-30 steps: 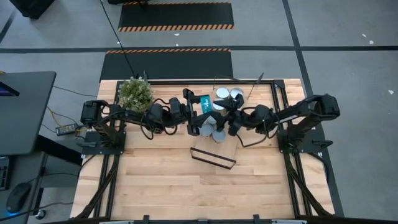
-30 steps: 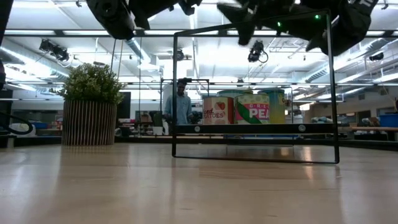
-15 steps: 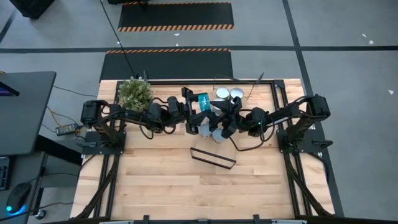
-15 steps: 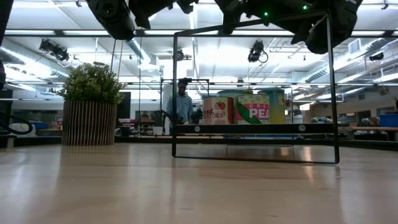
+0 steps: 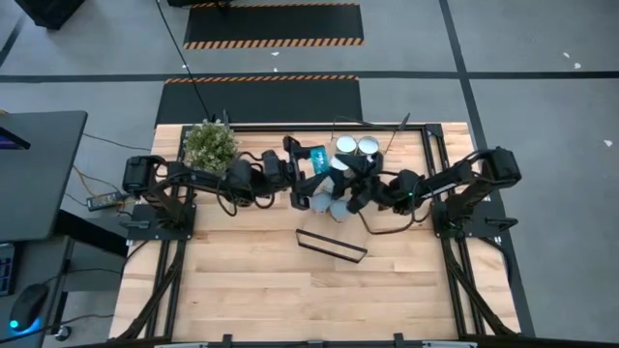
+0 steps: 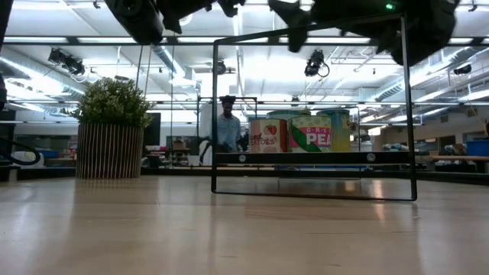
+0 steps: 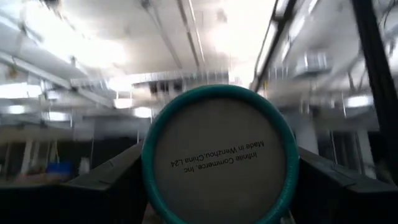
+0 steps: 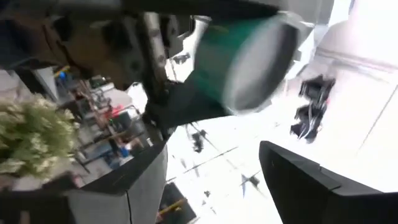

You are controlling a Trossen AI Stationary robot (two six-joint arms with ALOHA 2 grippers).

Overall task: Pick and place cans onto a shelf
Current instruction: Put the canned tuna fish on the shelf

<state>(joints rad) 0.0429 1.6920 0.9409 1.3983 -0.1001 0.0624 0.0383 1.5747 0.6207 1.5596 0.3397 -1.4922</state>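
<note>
My left gripper (image 5: pixel 314 162) is shut on a teal can (image 5: pixel 317 155) above the table's middle, near the far edge. The can's flat end (image 7: pixel 219 158) faces the left wrist camera. My right gripper (image 5: pixel 356 179) stands open just right of it, with nothing between its fingers (image 8: pixel 292 177). It looks up at the held can (image 8: pixel 242 53). The shelf (image 6: pixel 313 158) is a board in a black wire frame. Three labelled cans (image 6: pixel 306 134) show just above the board. I cannot tell whether they stand on it. More cans (image 5: pixel 356 146) stand at the far edge. My left gripper pinches the can's round side wall (image 7: pixel 149 171) between its two fingers (image 7: pixel 106 183), one on each side. The fingers come from the table's left, slant upward and lie along the can. The can is lifted clear of the table and points away from the wrist.
A potted plant (image 5: pixel 210 145) stands at the far left of the table. Grey-topped cans (image 5: pixel 331 205) sit under the two grippers. The near half of the wooden table (image 5: pixel 290 290) is bare. A person (image 6: pixel 226 126) stands in the room beyond the table.
My right gripper has rolled about its own pointing line while staying close to the held can. Its arm shifted slightly toward the table's left and back. My left gripper and the can have kept still.
</note>
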